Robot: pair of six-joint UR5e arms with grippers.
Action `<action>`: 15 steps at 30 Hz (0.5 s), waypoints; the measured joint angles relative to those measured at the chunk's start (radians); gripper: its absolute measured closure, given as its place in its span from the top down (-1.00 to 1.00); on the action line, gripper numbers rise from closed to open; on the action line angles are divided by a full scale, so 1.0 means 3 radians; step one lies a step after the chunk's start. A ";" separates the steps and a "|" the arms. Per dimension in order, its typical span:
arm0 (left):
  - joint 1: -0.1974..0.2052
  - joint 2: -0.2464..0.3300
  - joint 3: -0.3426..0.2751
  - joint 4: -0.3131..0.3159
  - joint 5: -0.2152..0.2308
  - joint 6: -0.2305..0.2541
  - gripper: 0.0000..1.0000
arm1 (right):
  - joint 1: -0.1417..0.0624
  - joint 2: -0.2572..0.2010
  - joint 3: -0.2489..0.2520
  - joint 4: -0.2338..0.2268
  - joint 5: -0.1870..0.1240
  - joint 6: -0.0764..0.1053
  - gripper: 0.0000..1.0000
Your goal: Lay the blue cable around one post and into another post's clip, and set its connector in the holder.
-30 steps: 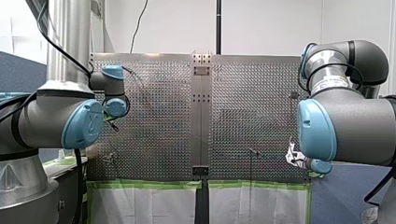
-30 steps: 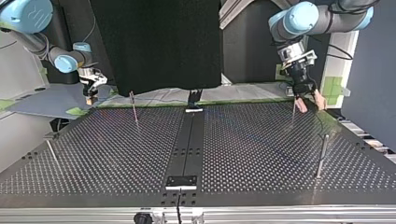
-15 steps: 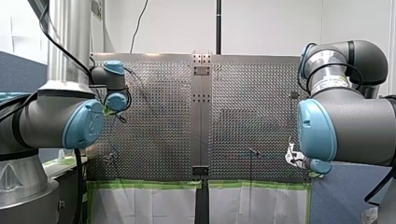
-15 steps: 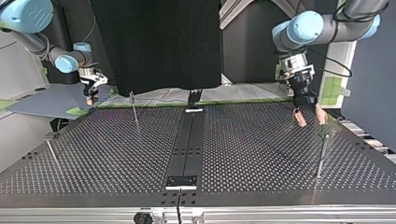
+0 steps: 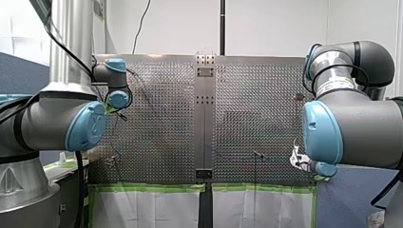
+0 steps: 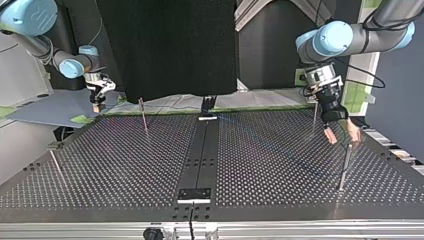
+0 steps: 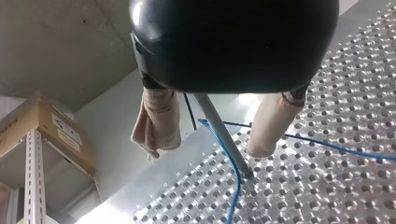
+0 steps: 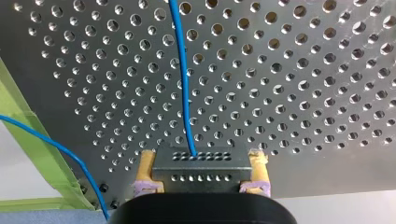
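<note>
Holes in even rows cover the shiny metal table (image 6: 125, 165), split down the middle by a smooth dark strip (image 6: 202, 150). In the right wrist view my right gripper (image 8: 201, 157), with yellow pads showing at either side, is clamped on a flat dark connector (image 8: 201, 170) that has two rows of small holes. The thin blue cable (image 8: 184, 79) runs from the connector straight out over the table, and a second stretch curves past the green tape (image 8: 28, 140) on the table edge. In the top view that gripper (image 6: 97, 105) hangs just past the table's far left corner. My left gripper (image 6: 341, 134) hovers at the right of the same view, jaws spread wide and holding nothing. Its wrist view shows rounded, cloth-like beige pads (image 7: 156, 121) on either side of a slim grey post (image 7: 224, 140), apart from it, with the cable bending at the post's foot. In the top view thin posts stand well apart: far left (image 6: 144, 117), near left (image 6: 56, 165), far right (image 6: 314, 120) and near right (image 6: 345, 167), the last just below the left gripper. A black drape (image 6: 165, 45) hangs behind the far edge. Broad stretches of bare plate lie between the posts.
</note>
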 joint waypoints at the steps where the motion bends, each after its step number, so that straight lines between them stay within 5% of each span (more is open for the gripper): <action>1: 0.0001 -0.0019 0.0020 -0.0002 0.0007 -0.0002 1.00 | 0.0000 0.0000 0.0000 0.0001 0.0000 0.0000 -1.00; 15: 0.0050 -0.0282 0.0296 -0.0115 -0.0085 0.0007 1.00 | 0.0002 0.0000 0.0000 -0.0002 0.0000 0.0000 -1.00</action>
